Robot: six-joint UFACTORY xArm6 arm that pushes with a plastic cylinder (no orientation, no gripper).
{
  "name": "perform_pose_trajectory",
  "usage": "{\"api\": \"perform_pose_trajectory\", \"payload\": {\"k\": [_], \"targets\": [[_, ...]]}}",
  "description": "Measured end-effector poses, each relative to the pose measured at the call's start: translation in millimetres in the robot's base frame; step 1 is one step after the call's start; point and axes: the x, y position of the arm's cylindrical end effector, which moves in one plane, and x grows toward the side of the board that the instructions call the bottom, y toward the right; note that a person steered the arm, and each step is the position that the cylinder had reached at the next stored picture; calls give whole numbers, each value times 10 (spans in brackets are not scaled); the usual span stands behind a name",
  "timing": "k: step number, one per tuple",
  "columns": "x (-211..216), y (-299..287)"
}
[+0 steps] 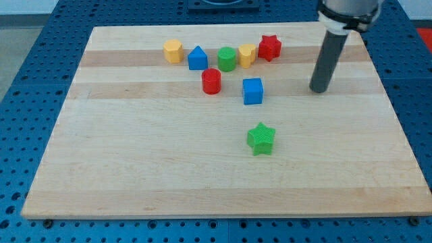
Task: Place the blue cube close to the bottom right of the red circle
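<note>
The blue cube lies on the wooden board, to the right of and slightly below the red circle, with a small gap between them. My tip rests on the board to the right of the blue cube, well apart from it. The rod rises from the tip toward the view's top right.
A row sits near the board's top: a yellow block, a blue triangular block, a green circle, a yellow block and a red star. A green star lies below the blue cube. The board lies on a blue perforated table.
</note>
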Motion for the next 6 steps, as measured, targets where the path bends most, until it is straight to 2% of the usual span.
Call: {"api": "perform_pose_trajectory", "payload": {"k": [5,6], "targets": [[247,-1183],[251,-1276]]}}
